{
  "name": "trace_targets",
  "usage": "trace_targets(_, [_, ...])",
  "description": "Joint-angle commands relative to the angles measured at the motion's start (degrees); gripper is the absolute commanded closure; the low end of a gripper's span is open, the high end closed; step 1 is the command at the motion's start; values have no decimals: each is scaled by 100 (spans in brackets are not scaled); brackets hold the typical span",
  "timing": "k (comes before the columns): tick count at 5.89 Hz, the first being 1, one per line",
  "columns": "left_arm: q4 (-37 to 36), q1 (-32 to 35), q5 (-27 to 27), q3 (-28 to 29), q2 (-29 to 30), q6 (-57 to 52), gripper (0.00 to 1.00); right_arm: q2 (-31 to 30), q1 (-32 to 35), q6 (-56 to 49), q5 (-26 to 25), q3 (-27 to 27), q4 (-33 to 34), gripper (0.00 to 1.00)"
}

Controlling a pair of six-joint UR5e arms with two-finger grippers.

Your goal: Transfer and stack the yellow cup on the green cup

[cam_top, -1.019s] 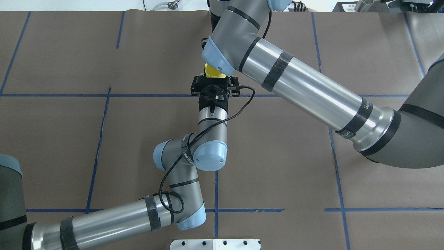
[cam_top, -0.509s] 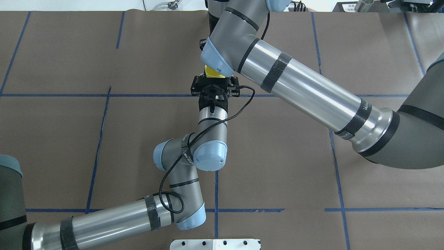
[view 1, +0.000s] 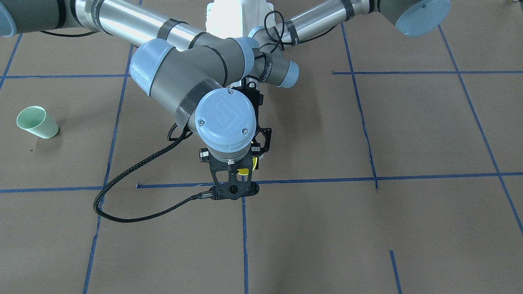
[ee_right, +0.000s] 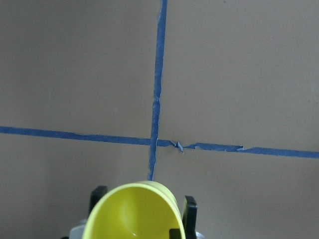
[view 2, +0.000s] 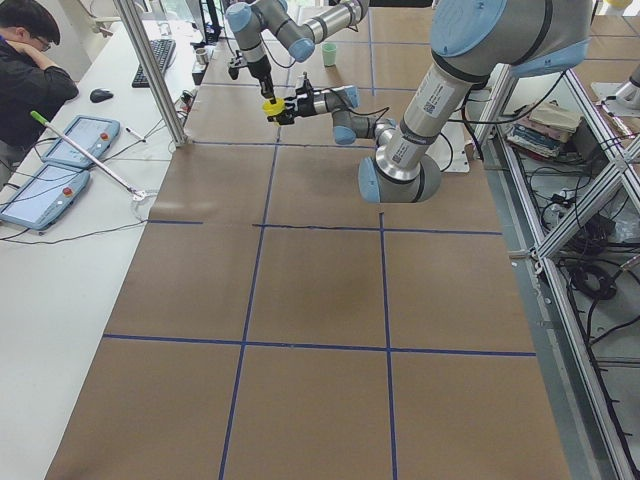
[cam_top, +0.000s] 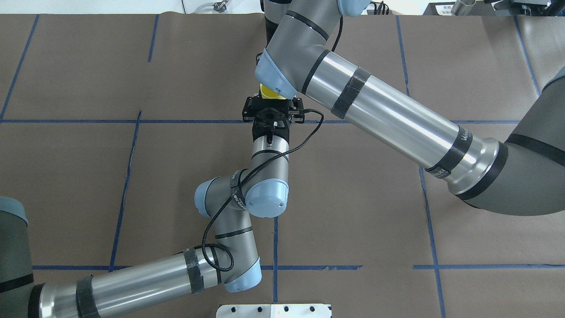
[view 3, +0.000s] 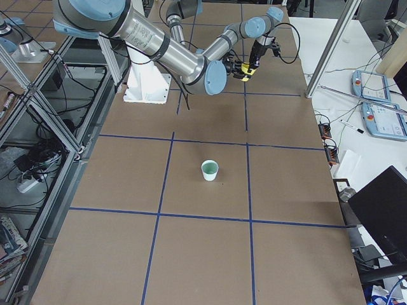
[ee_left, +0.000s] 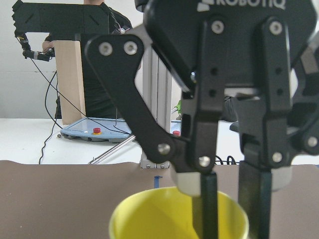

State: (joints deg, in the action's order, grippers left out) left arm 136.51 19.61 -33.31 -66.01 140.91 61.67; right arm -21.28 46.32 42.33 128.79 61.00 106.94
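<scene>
The yellow cup point(ee_left: 164, 219) is a small plain cup of bright yellow plastic, smooth, narrower at the bottom and wider at the rim. It is held in the air above the brown table point(view 1: 367, 224), upright with the mouth up. It shows at the bottom middle of both wrist views. In the right wrist view a crossing of blue tape lines point(ee_right: 157, 99) lies just above it.

The left gripper point(ee_right: 143, 198) is clenched on the yellow cup, with its black fingers point(ee_right: 98, 193) against the two sides of the wall. The right gripper point(ee_left: 228, 209) hangs over the cup and looks not closed. One finger point(ee_left: 209, 209) goes inside the cup and the other finger point(ee_left: 255, 199) stands outside the rim, with a strip of yellow visible between them.

The green cup point(view 1: 36, 122), pale mint and of the same tapered shape, stands upright on the table at the left edge of the front-facing view, well apart from both arms.
</scene>
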Motion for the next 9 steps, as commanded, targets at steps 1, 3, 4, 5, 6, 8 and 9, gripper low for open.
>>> trace_targets(1, [-2,-1,0,1,-11,3,76,10,-1,3,-3,8,11,100])
trace_targets(3, [25,8,-17,-43,-11,-555,41,10,8,3,-3,34,29,100])
trace_targets(4, [42,8,-17,-165,-28,-777,0,10,8,3,-3,43,37,100])
trace_targets(5, [42,8,-17,-166,-28,-779,0,10,8,3,-3,43,38,100])
trace_targets(6, [42,17,-17,-175,-28,-788,0,10,8,3,-3,52,38,100])
trace_targets(8, [42,17,-17,-166,-133,-788,0,19,113,3,14,252,325,100])
trace_targets(9, [42,17,-17,-166,-186,-788,0,97,270,3,41,411,458,100])
